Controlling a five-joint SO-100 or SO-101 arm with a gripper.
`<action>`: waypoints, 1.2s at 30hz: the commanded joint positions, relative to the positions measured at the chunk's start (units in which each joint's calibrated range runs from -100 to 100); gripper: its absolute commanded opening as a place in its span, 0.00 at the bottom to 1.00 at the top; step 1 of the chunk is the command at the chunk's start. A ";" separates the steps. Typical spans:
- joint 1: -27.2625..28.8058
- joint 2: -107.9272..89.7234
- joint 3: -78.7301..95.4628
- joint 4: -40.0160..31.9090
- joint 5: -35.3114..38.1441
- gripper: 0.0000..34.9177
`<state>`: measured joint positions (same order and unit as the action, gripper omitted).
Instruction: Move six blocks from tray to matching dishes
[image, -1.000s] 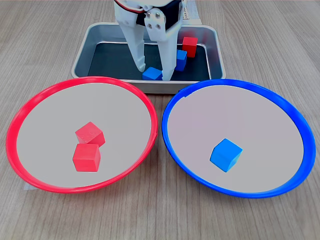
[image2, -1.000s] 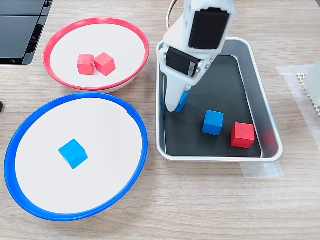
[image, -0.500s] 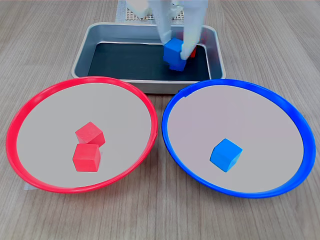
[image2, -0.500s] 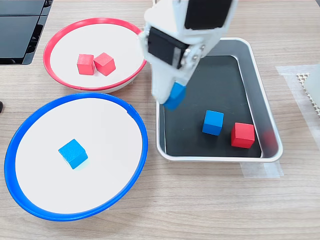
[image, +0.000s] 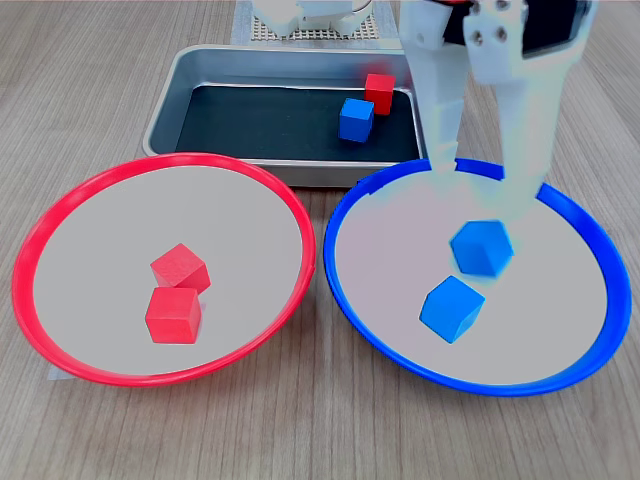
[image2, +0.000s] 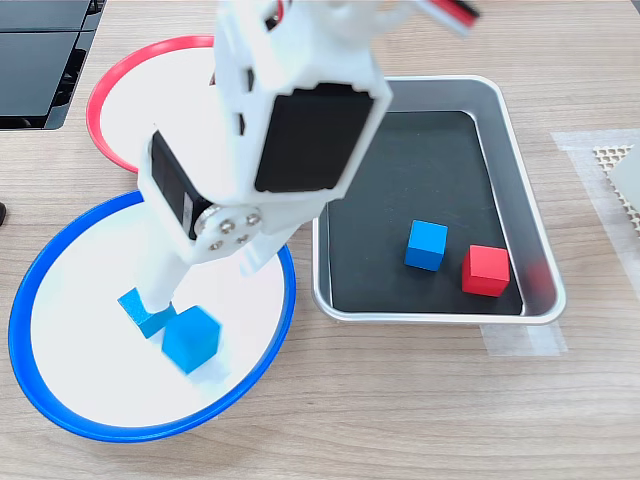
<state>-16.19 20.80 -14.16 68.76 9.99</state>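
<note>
My gripper (image: 480, 190) hangs open over the blue-rimmed dish (image: 380, 260), its two white fingers spread wide. Just below the fingertips a blurred blue block (image: 482, 248) is free of them, over the dish's pale floor. A second blue block (image: 452, 309) lies in front of it. The red-rimmed dish (image: 100, 260) holds two red blocks (image: 180, 268) (image: 173, 315). One blue block (image: 356, 119) and one red block (image: 379, 93) sit in the silver tray (image: 250, 115). In the second exterior view the gripper (image2: 205, 285) and arm cover most of the red-rimmed dish (image2: 150, 90), hiding its blocks.
The tray (image2: 430, 170) stands close against both dishes on a wooden tabletop. A black object (image2: 40, 60) lies at the second exterior view's top left. A white mesh mat (image: 300, 32) sits behind the tray by the arm's base.
The gripper lifted a blue block out of the tray, swung with it over the blue-rimmed dish and opened. The block has left the fingers.
</note>
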 joint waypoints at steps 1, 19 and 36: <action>0.15 -7.71 3.46 3.92 -1.22 0.34; 11.44 -40.72 55.26 6.56 -15.04 0.40; 5.51 -30.40 54.71 -2.60 -17.83 0.39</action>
<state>-9.47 -10.57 41.20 68.03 -7.45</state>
